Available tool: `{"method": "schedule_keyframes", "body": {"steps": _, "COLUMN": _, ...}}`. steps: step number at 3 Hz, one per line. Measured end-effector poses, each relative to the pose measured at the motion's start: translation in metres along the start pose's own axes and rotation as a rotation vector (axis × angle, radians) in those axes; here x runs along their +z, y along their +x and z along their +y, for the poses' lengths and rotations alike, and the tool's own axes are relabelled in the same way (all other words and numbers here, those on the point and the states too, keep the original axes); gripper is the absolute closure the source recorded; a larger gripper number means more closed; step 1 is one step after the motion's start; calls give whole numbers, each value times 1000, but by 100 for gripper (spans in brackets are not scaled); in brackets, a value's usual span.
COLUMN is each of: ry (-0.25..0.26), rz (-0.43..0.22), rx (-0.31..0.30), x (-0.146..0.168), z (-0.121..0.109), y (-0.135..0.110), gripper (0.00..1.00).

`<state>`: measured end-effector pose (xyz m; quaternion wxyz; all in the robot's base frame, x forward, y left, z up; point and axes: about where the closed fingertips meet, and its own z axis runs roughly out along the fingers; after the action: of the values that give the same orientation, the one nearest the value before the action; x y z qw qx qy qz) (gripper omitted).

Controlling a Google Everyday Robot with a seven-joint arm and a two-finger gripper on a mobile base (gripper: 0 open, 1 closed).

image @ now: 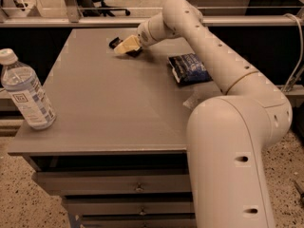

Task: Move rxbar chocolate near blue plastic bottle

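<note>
The rxbar chocolate (114,42) is a small black bar lying at the far middle of the grey table (109,103). My gripper (126,47) is down on the bar's right end and covers most of it. The blue plastic bottle (27,92), clear with a white cap and a white-and-blue label, stands upright at the table's near left corner, far from the bar and the gripper.
A crinkled blue snack bag (189,68) lies at the table's right side, under my arm. My arm's large lower link (232,151) fills the near right. Drawers (137,188) sit below the tabletop. A rail (95,22) runs behind the table.
</note>
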<state>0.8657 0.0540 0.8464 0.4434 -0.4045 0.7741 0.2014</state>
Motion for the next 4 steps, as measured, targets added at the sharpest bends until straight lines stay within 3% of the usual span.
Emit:
{"method": "schedule_keyframes", "body": {"steps": 2, "ry": -7, "rz": 0, "rx": 14, "x": 8, "z": 3, "y": 9, "gripper": 64}}
{"method": "schedule_keyframes", "body": {"steps": 3, "ry": -13, "rz": -15, "rx": -8, "x": -5, "z": 8, "y": 1, "gripper": 87}}
{"method": "schedule_keyframes", "body": {"steps": 4, "ry": -45, "rz": -30, "rx": -43, "x": -25, "z": 24, "y": -9, "gripper": 100}}
